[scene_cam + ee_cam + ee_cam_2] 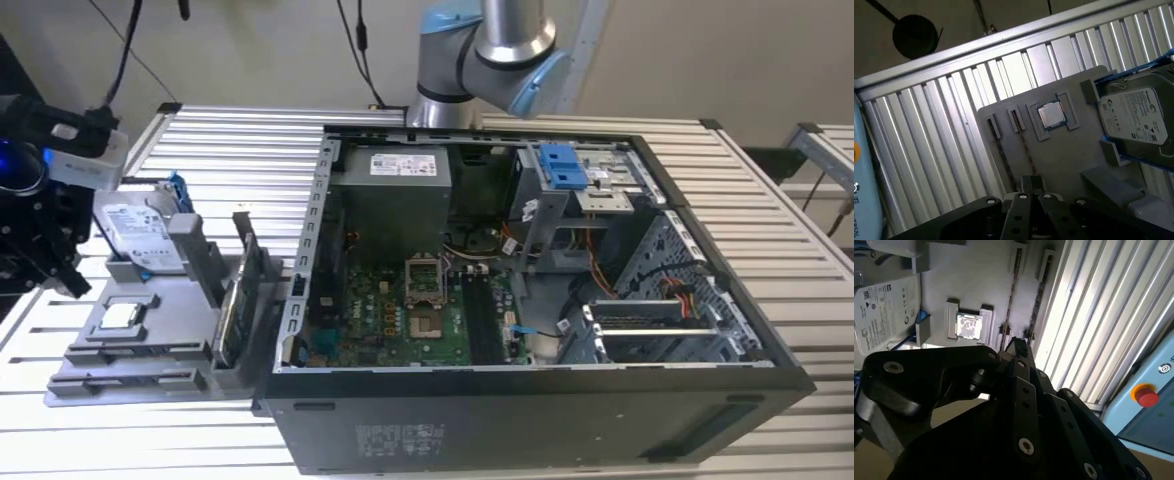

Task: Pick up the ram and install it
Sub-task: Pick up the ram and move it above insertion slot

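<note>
— What does the exterior view give you?
— An open computer case (534,420) lies on its side on the slatted metal worktop (200,140), with the motherboard (400,320) facing up. The arm (487,45) rises behind it. The black fingers (54,268) hang at the exterior view's left edge, above the worktop. Just beside them, on the side toward the case, sits a grey holder tray (134,375).
— And the ram?
— The ram (227,322) stands on its long edge in a slot of that tray. It is lower than the fingers, apart from them and toward the front of the tray. Behind it are a processor chip (120,315) and, further back, a hard drive (134,235) in a blue frame.
— Second wrist view?
— The fingers (1024,390) are drawn together to one point, with nothing gripped between them. Straight beyond their tips the ram (1010,300) runs away as a thin brownish line on the tray. A second board (1041,287) stands parallel to it, on the side away from the processor chip (969,326). Off to one side of the fingers is a red push button (1146,395) on a pale blue box (1139,420).
— First wrist view?
— The fingers (1023,195) are pressed together and hold nothing. The ram (1026,150) is lined up just past the tips, edge-on in its slot. The processor chip (1051,115) is beside it and the hard drive (1131,115) is further that way. The second board (1001,155) is on the ram's other side
</note>
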Available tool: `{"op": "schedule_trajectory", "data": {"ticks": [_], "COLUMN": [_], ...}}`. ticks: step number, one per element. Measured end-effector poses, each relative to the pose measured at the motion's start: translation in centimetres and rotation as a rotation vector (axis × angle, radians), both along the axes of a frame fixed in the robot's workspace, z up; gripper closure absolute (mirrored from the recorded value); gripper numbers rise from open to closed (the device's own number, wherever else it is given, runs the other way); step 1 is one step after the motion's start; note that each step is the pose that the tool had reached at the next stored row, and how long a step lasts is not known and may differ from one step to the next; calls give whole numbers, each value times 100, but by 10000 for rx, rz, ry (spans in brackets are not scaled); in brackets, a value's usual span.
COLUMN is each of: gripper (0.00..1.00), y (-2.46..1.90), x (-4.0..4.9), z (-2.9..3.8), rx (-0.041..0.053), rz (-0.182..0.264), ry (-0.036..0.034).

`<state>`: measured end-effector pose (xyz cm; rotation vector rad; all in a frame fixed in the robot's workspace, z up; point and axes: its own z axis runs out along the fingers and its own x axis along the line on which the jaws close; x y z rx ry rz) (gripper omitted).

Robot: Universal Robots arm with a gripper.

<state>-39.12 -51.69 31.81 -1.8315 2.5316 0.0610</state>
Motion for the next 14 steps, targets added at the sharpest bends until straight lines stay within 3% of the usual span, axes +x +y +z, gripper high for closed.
{"op": "schedule_trajectory", "data": {"ticks": [14], "gripper": [89], "y": [-19], "x": [0], "z": [-39], "rx": [-10], "rz": [1533], "ry": [0]}}
